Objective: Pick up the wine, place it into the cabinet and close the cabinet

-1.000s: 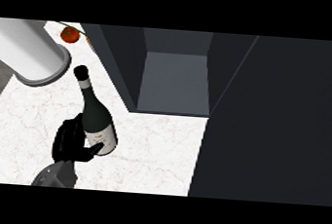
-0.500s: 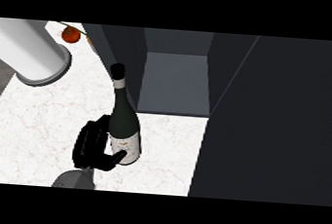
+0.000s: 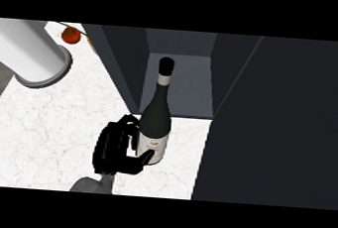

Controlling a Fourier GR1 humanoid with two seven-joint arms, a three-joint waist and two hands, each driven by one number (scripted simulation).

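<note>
Wine's in hand, sitting right at the cabinet mouth.
The hand [image 3: 118,149] is wrapped around the wine bottle [image 3: 156,121]; the open cabinet [image 3: 180,84] is dead ahead, so next it probably pushes forward inside.

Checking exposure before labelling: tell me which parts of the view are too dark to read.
Head view: the cabinet door at right is near-black, without detail; the cabinet interior is dim grey; the wine bottle and left hand read dark against the bright marble counter.

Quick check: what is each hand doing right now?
Left hand: curled round the wine bottle, holding it before the open cabinet.
Right hand: not in view.
</note>
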